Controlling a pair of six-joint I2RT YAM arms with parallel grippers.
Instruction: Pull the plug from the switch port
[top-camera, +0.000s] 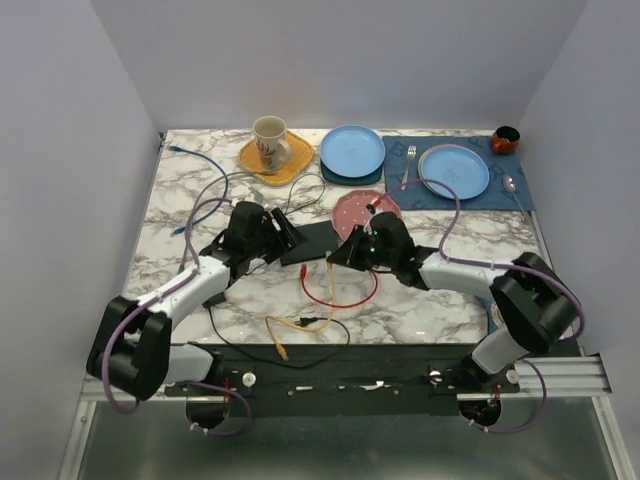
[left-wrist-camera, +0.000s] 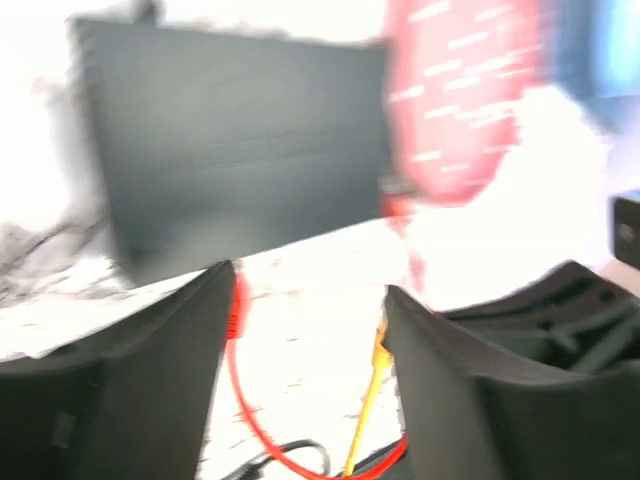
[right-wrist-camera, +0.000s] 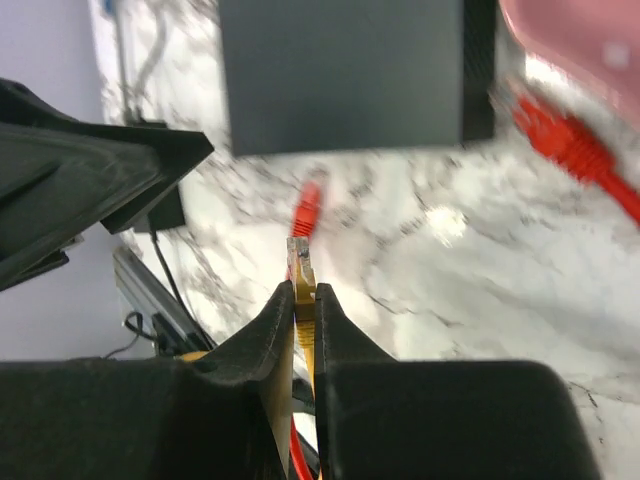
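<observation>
A marble bench (top-camera: 440, 300) sits between plain white walls (top-camera: 330, 60). The switch (top-camera: 318, 240) lies flat near the middle of the bench, just beside the pink plate (top-camera: 365, 208).

The right pincer (right-wrist-camera: 303, 295) is pressed together on a yellow plug (right-wrist-camera: 300, 262). The plug sticks up out of the fingertips. It is out of the switch, and bare bench shows between the two. A yellow wire (top-camera: 290, 323) runs from the plug toward the near edge of the bench.

A red plug (right-wrist-camera: 308, 208) lies loose on the bench between the yellow plug and the switch. One more red plug (right-wrist-camera: 552, 135) lies by the switch corner, near the pink plate. The picture is too blurry there to tell if it touches the switch. A red wire (top-camera: 345, 303) makes a loop on the bench in front of the switch.

The left pincer (left-wrist-camera: 310, 283) is spread wide and holds nothing. It is at the left side of the switch. It does not touch the switch.

At the far side of the bench a mug (top-camera: 268, 138) stands on a yellow plate (top-camera: 295, 160).
</observation>
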